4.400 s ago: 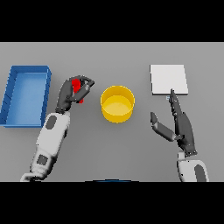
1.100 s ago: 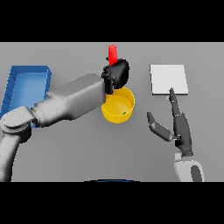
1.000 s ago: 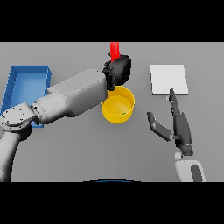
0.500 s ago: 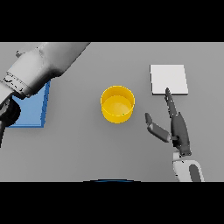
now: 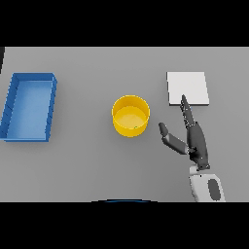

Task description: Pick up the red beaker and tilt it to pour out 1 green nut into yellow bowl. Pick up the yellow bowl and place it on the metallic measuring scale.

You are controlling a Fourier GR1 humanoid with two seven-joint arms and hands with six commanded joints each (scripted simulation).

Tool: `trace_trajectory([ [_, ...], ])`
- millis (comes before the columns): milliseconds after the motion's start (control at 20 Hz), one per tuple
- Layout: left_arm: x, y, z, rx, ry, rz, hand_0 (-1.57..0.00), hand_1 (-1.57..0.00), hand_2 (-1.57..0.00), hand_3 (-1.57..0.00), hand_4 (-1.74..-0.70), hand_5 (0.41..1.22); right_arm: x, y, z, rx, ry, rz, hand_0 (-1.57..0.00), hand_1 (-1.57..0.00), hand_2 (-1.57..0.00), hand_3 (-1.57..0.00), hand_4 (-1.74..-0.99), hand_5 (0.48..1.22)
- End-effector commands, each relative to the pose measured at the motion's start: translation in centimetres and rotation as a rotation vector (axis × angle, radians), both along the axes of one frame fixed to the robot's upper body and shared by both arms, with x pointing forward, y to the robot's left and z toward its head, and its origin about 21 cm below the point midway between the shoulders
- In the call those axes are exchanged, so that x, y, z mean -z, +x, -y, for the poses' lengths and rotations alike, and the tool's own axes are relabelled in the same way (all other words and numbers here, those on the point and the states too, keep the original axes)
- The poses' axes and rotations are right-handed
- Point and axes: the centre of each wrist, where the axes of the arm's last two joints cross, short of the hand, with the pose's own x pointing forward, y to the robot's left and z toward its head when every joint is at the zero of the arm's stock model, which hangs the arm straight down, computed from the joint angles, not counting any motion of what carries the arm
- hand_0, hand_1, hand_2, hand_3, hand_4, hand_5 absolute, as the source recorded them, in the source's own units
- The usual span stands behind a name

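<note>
From my head camera I see only one of my hands. My left hand and the red beaker are out of view. At the far left edge, around ten o'clock, a thin dark sliver is cut off by the frame, and I cannot tell what it is.

The yellow bowl (image 5: pixel 130 115) stands upright at the centre of the grey table (image 5: pixel 97 165), its round mouth facing up toward me. A tiny green speck sits low on its inner wall at about five o'clock; it is too small to identify with certainty.

My right hand (image 5: pixel 195 142) rests at about four o'clock from the bowl, near it but not touching. Its fingers are straight and pressed together, pointing toward twelve o'clock, and the thumb sticks out toward the bowl. It holds nothing.

The fingertips reach the near edge of the pale square scale (image 5: pixel 188 88), which lies flat at two o'clock from the bowl.

A blue tray (image 5: pixel 13 95) lies well apart at nine o'clock, its long side running away from me.
</note>
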Motion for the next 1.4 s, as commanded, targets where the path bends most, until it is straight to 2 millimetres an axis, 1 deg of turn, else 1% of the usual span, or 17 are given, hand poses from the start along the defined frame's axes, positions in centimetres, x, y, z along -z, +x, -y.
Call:
trace_trajectory([
  [0,1.0,0.0,-1.5,-0.052,-0.076,0.004,-1.57,-1.57,-1.57,-1.50,-1.74,1.221,0.0,0.2,0.4,-0.002,-0.010,-0.006,0.00,0.00,0.00,0.00,-1.081,0.631],
  [100,4.0,-0.4,-5.4,-0.149,-0.201,0.000,-1.57,-1.57,-1.57,-1.52,-1.74,1.221,-0.4,0.0,0.4,-0.022,-0.003,0.006,0.00,0.00,0.00,0.00,-1.106,0.642],
  [200,6.3,-0.8,-7.4,-0.253,-0.302,-0.016,-1.57,-1.57,-1.57,-1.54,-1.74,1.221,-0.2,-0.1,0.6,-0.038,-0.005,0.004,0.00,0.00,0.00,0.00,-1.141,0.657],
  [250,7.4,-1.0,-8.3,-0.345,-0.362,-0.030,-1.57,-1.57,-1.57,-1.55,-1.74,1.221,-0.2,-0.1,0.5,-0.038,-0.002,0.000,0.00,0.00,0.00,0.00,-1.148,0.663],
  [350,9.1,-1.4,-9.3,-0.411,-0.476,-0.033,-1.57,-1.57,-1.57,-1.56,-1.74,1.221,-0.1,-0.5,0.9,-0.046,-0.019,0.006,0.00,0.00,0.00,0.00,-1.165,0.672],
  [450,11.0,-1.9,-10.3,-0.447,-0.550,-0.046,-1.57,-1.57,-1.57,-1.49,-1.74,1.221,0.1,-0.2,0.8,-0.048,-0.026,-0.002,0.00,0.00,0.00,0.00,-1.181,0.687],
  [550,13.3,-2.6,-10.9,-0.491,-0.621,-0.068,-1.57,-1.57,-1.57,-1.43,-1.74,1.221,0.1,0.0,0.7,-0.046,-0.045,0.002,0.00,0.00,0.00,0.00,-1.191,0.702],
  [600,14.3,-3.1,-11.5,-0.518,-0.649,-0.070,-1.57,-1.57,-1.57,-1.40,-1.74,1.221,0.4,-0.2,0.7,-0.043,-0.048,-0.004,0.00,0.00,0.00,0.00,-1.192,0.704],
  [750,17.0,-4.6,-11.8,-0.539,-0.726,-0.072,-1.57,-1.57,-1.57,-1.38,-1.74,1.221,0.2,0.2,0.8,-0.042,-0.049,0.002,0.00,0.00,0.00,0.00,-1.202,0.709],
  [800,17.6,-5.2,-11.8,-0.549,-0.744,-0.072,-1.57,-1.57,-1.57,-1.38,-1.74,1.221,0.2,0.4,0.3,-0.044,-0.053,-0.003,0.00,0.00,0.00,0.00,-1.207,0.708],
  [900,19.2,-6.7,-11.7,-0.568,-0.777,-0.074,-1.57,-1.57,-1.57,-1.39,-1.74,1.221,0.5,0.2,0.5,-0.037,-0.060,-0.007,0.00,0.00,0.00,0.00,-1.202,0.699],
  [950,20.1,-7.3,-11.3,-0.585,-0.800,-0.086,-1.57,-1.57,-1.57,-1.40,-1.74,1.221,0.4,0.3,0.9,-0.033,-0.063,-0.002,0.00,0.00,0.00,0.00,-1.201,0.696],
  [1100,21.4,-9.4,-10.2,-0.620,-0.813,-0.123,-1.57,-1.57,-1.57,-1.38,-1.74,1.221,0.2,0.3,0.8,-0.032,-0.055,-0.003,0.00,0.00,0.00,0.00,-1.186,0.687],
  [1150,22.0,-10.0,-10.1,-0.629,-0.823,-0.135,-1.57,-1.57,-1.57,-1.39,-1.74,1.150,0.2,0.3,0.5,-0.045,-0.046,0.003,0.00,0.00,0.00,0.00,-1.177,0.686],
  [1250,22.4,-11.2,-9.8,-0.635,-0.848,-0.181,-1.57,-1.57,-1.57,-1.37,-1.74,1.008,0.3,0.3,0.9,-0.043,-0.045,-0.011,0.00,0.00,0.00,0.00,-1.169,0.680],
  [1300,22.6,-11.8,-9.5,-0.623,-0.846,-0.216,-1.57,-1.57,-1.57,-1.37,-1.73,0.955,0.2,0.4,0.8,-0.047,-0.043,0.000,0.00,0.00,0.00,0.00,-1.168,0.679],
  [1350,22.4,-12.2,-9.5,-0.610,-0.831,-0.254,-1.57,-1.57,-1.57,-1.41,-1.66,0.888,0.1,0.3,0.8,-0.048,-0.042,-0.002,0.00,0.00,0.00,0.00,-1.165,0.678],
])
